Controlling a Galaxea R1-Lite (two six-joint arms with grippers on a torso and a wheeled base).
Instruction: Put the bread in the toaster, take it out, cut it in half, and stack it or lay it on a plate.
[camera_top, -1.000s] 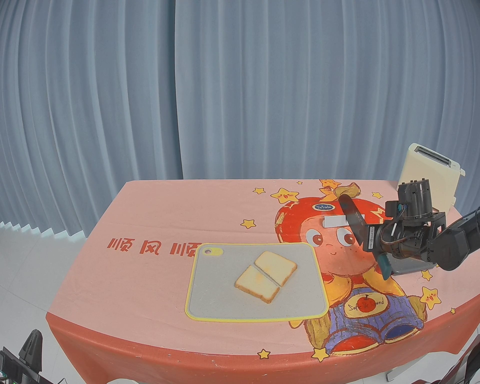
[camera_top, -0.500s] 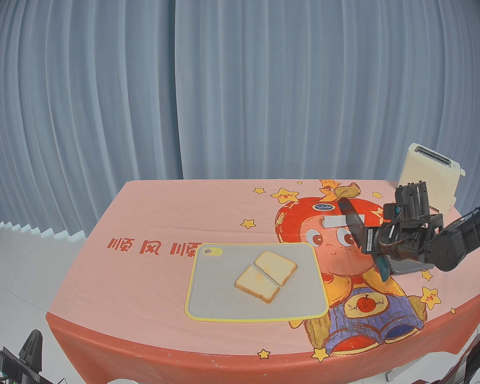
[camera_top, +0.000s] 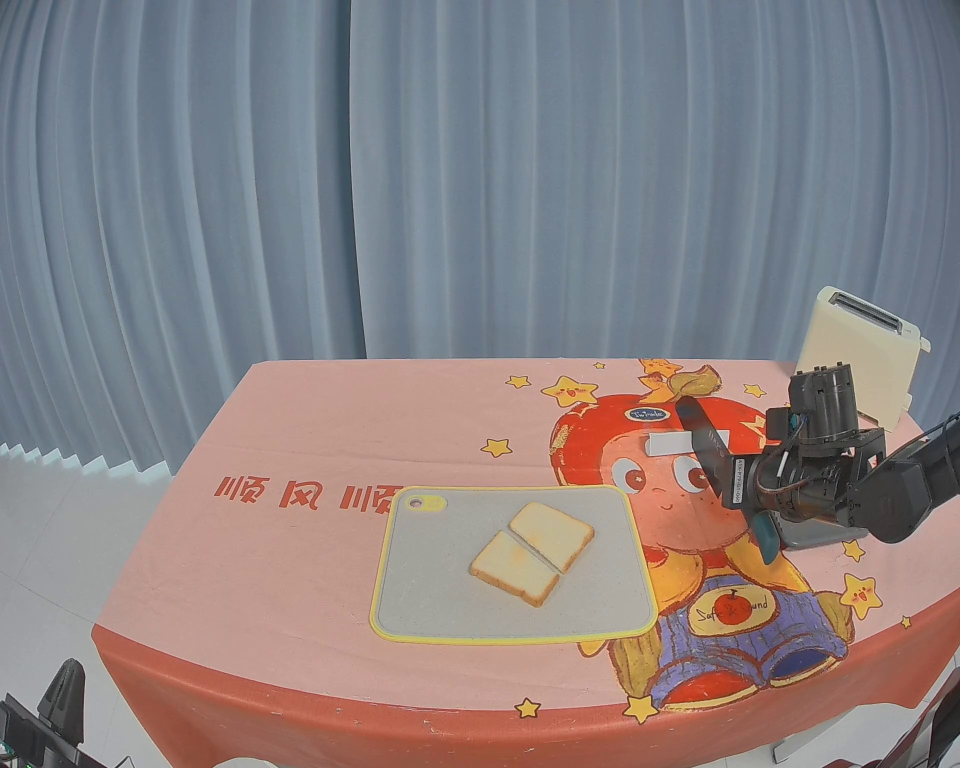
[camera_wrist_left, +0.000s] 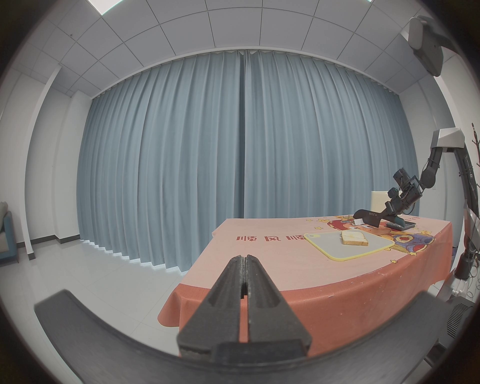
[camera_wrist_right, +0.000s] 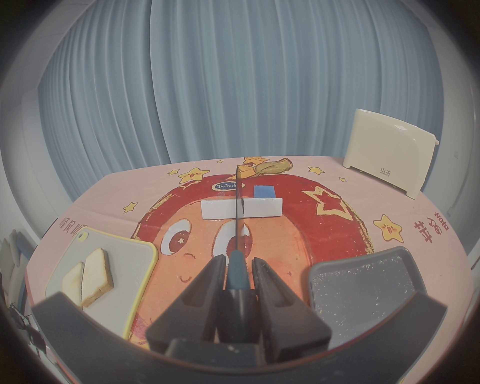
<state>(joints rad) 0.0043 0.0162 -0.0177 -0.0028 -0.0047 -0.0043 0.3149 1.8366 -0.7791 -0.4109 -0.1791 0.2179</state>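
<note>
The right gripper (camera_wrist_right: 237, 260) clamps the knife (camera_top: 704, 437), blade pointing at the white knife rest (camera_wrist_right: 264, 207) just ahead, probably to park it, since the bread (camera_top: 530, 551) well to its left on the cutting board (camera_top: 420, 590) is already halved, while the left gripper (camera_wrist_left: 245, 270) hangs closed and empty off the counter (camera_top: 300, 430).

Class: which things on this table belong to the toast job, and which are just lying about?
Belong to the job:
- bread halves
- cutting board under them
- knife, held in the right gripper
- toaster
- grey tray, likely serving as the plate
- white knife rest

Just lying about:
- blue piece beside the knife rest
</note>
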